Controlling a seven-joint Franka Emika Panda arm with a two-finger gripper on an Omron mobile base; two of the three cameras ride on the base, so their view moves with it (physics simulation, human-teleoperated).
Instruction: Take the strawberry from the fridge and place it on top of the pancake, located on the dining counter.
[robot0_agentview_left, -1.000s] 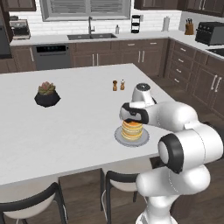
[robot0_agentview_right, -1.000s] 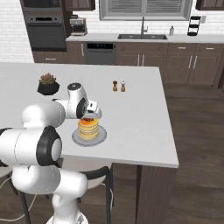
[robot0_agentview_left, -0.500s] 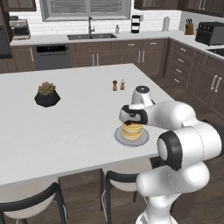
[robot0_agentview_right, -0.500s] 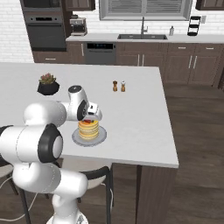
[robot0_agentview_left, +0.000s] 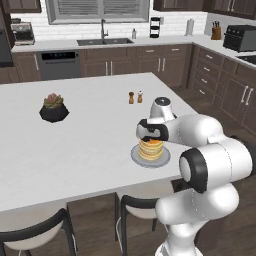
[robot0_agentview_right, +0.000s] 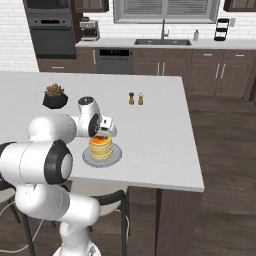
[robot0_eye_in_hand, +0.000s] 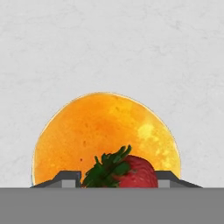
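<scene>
A stack of golden pancake (robot0_agentview_left: 151, 149) rests on a grey plate (robot0_agentview_left: 136, 159) near the right front edge of the white dining counter (robot0_agentview_left: 90, 145). My gripper (robot0_agentview_left: 150, 135) hangs straight over the stack, pointing down. In the hand view the red strawberry (robot0_eye_in_hand: 136, 175) with green leaves sits between the two fingertips (robot0_eye_in_hand: 65, 178), just above the pancake (robot0_eye_in_hand: 105, 131). The gripper (robot0_eye_in_hand: 119, 181) holds it from both sides. From the right base view a speck of the strawberry (robot0_agentview_right: 101, 137) shows under the gripper (robot0_agentview_right: 102, 134), atop the pancake (robot0_agentview_right: 100, 148). The fridge is out of view.
A small potted plant (robot0_agentview_left: 53, 106) stands on the counter's left part, and salt and pepper shakers (robot0_agentview_left: 135, 97) behind the plate. Black-backed stools (robot0_agentview_left: 135, 210) are tucked under the near edge. The counter's right edge (robot0_agentview_right: 197, 150) drops off close to the plate (robot0_agentview_right: 116, 157).
The hand has sunk a little toward the pancake stack with the strawberry between its fingers. Nothing else on the counter has moved.
</scene>
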